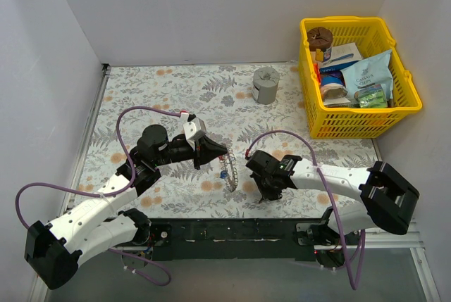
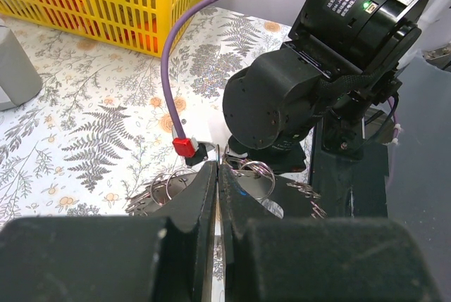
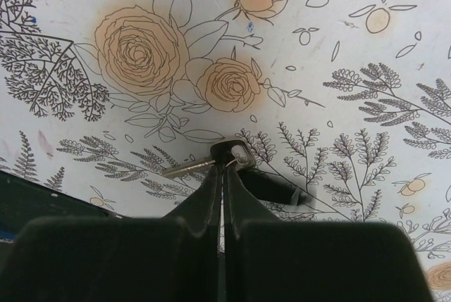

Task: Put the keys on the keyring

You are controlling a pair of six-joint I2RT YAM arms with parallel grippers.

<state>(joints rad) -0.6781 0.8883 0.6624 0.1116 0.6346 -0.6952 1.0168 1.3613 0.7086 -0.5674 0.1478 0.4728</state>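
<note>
In the top view my left gripper (image 1: pixel 223 155) is shut on the upper edge of the keyring (image 1: pixel 227 174), a thin silver ring that hangs edge-on well above the table. In the left wrist view the ring's rim (image 2: pixel 218 151) pokes out between the closed fingertips. Small split rings (image 2: pixel 256 171) and silver keys (image 2: pixel 310 191) hang to both sides. My right gripper (image 1: pixel 268 195) points down just right of the ring. In the right wrist view it (image 3: pixel 224 167) is shut on a dark-headed silver key (image 3: pixel 189 168), held a little above the floral cloth. Its shadow lies to the right.
A yellow basket (image 1: pixel 405 80) full of packets stands at the back right. A grey cylindrical cup (image 1: pixel 266 84) stands at the back centre. In the left wrist view the right arm's wrist (image 2: pixel 303 84) fills the space just beyond the ring.
</note>
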